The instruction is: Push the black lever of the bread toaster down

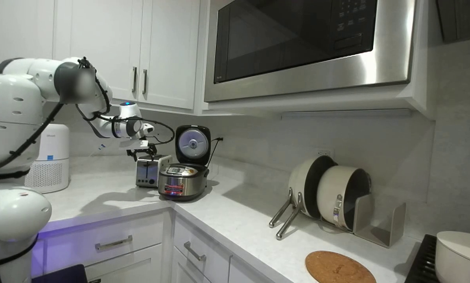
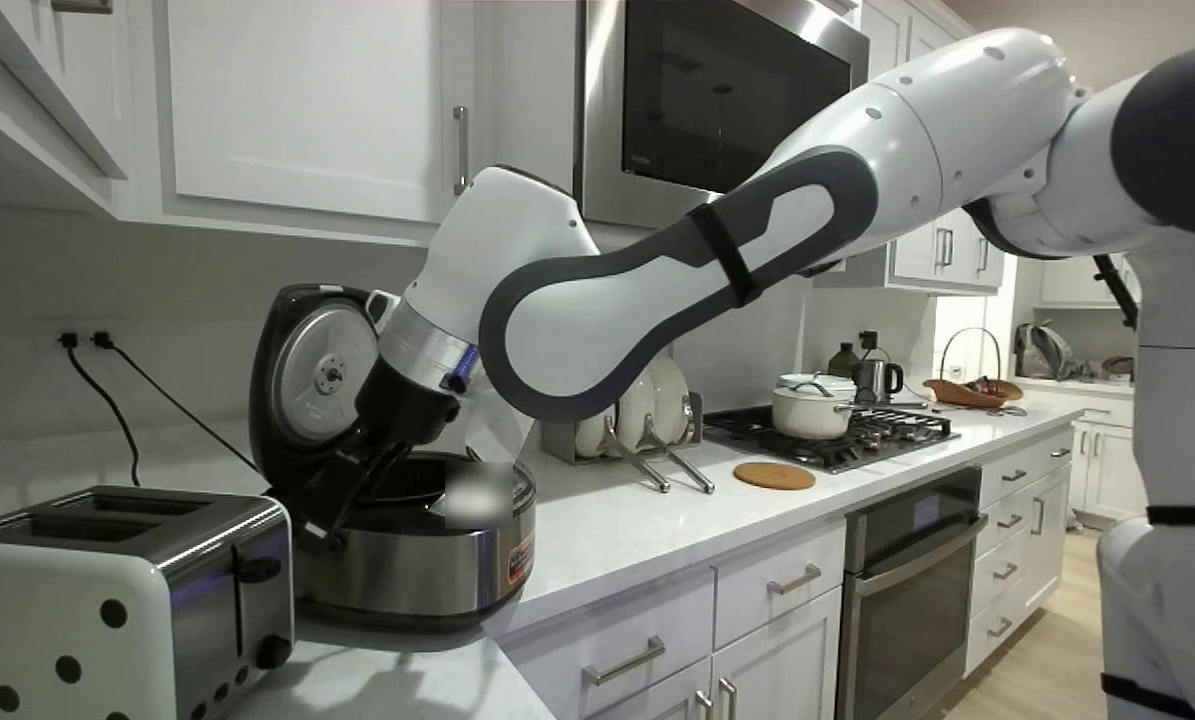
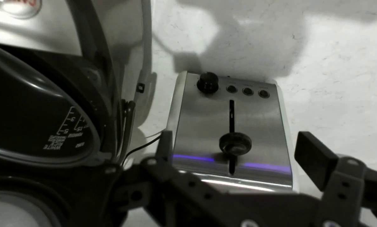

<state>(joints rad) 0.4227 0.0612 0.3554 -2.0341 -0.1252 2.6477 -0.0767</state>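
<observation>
Gripper (image 3: 238,145): 2 fingers (image 3: 316,162) wide apart, nothing held. Lever (image 3: 235,143): on toaster (image 3: 201,126) end, upper part of slot (image 3: 232,116) (not yet pressed). Caution: w/ fingers this wide, straight descent may straddle lever & miss; sideways drift could knock adj. cooker (image 2: 407,575).

In an exterior view, the left and bottom edges crop the boxy silver toaster with a black-dotted white side (image 2: 137,605), and part of the round silver-and-black cooker (image 2: 407,570) is blurred. In an exterior view, the white jointed robot arm (image 1: 12,98) partly hides the white cylindrical appliance (image 1: 56,149). In the wrist view, picture edges crop the cooker and the black two-fingered hand (image 3: 238,151), and the round black lever (image 3: 235,142) covers part of its dark slot (image 3: 231,116).
</observation>
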